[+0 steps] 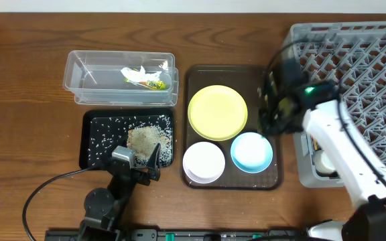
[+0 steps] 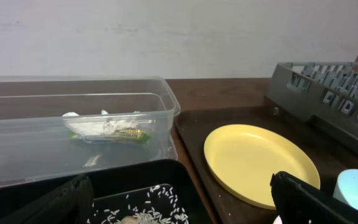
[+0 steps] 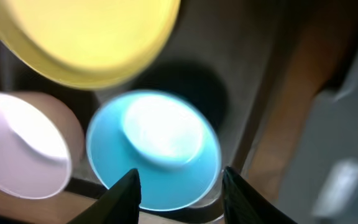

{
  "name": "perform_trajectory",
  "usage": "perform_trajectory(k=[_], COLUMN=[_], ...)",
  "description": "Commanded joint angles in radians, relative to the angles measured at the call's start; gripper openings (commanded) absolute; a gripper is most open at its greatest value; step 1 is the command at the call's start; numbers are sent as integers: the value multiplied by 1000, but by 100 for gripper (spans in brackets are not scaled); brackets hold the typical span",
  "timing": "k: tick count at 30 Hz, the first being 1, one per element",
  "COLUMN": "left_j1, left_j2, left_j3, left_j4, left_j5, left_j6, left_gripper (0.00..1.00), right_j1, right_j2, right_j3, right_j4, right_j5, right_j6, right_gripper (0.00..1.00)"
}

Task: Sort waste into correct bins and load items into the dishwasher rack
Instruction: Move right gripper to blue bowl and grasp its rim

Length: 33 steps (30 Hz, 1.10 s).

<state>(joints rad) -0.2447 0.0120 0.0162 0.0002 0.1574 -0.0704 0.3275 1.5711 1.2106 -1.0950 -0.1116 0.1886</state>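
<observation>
The clear tub [image 1: 79, 84] holds the white paper scrap [image 1: 136, 73] and the green-and-yellow sauce packet [image 1: 155, 84]; both also show in the left wrist view, scrap [image 2: 101, 124] and packet [image 2: 129, 135]. Rice crumbs [image 1: 143, 139] lie in the black tray [image 1: 89, 144]. My left gripper [image 1: 143, 161] [image 2: 182, 186] hangs open over that tray's front edge. The yellow plate [image 1: 218, 112], white bowl [image 1: 204, 163] and light-blue bowl [image 1: 252, 152] sit on the brown tray. My right gripper [image 1: 271, 110] [image 3: 180, 180] is open above the light-blue bowl [image 3: 154, 149], holding nothing. The grey dishwasher rack [image 1: 374, 67] stands at the right. No chopsticks show.
The dark brown serving tray [image 1: 273, 177] lies between the black tray and the rack. My right arm's white link [image 1: 340, 147] crosses the rack's front left corner. A black cable [image 1: 42, 191] loops on the table at the front left.
</observation>
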Motion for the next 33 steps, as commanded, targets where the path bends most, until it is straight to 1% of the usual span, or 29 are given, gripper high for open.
perform_trajectory(k=[1, 6, 9, 12, 14, 18, 25, 28, 30, 33], left_j1=[2, 2, 2, 2, 2, 2, 2, 2, 2, 2], left_j2=[-8, -8, -8, -8, -8, -8, -8, -8, -8, -8], left_j3=[-12, -12, -12, -12, -12, -12, -12, -12, -12, -12], left_j4=[-7, -8, -7, -7, -8, -8, -7, -7, -8, -7], left_j5=[-1, -1, -1, -1, -1, -1, -1, -1, -1, -1], left_j6=[14, 14, 14, 14, 14, 14, 14, 14, 14, 14], left_gripper=[93, 93, 93, 93, 93, 93, 93, 93, 93, 93], right_j1=[32, 33, 33, 33, 34, 34, 29, 19, 20, 20], right_j2=[11, 11, 11, 11, 11, -29, -230, -311, -335, -328], right_j3=[-120, -264, -336, -381, -384, -357, -331, -331, -331, -344], right_j4=[41, 176, 256, 300, 303, 303, 254, 200, 167, 162], right_j5=[53, 63, 62, 51, 35, 24, 34, 139, 218, 242], right_j6=[140, 219, 241, 245, 226, 154, 159, 206, 220, 219], right_gripper=[38, 36, 35, 34, 33, 35, 36, 36, 36, 36])
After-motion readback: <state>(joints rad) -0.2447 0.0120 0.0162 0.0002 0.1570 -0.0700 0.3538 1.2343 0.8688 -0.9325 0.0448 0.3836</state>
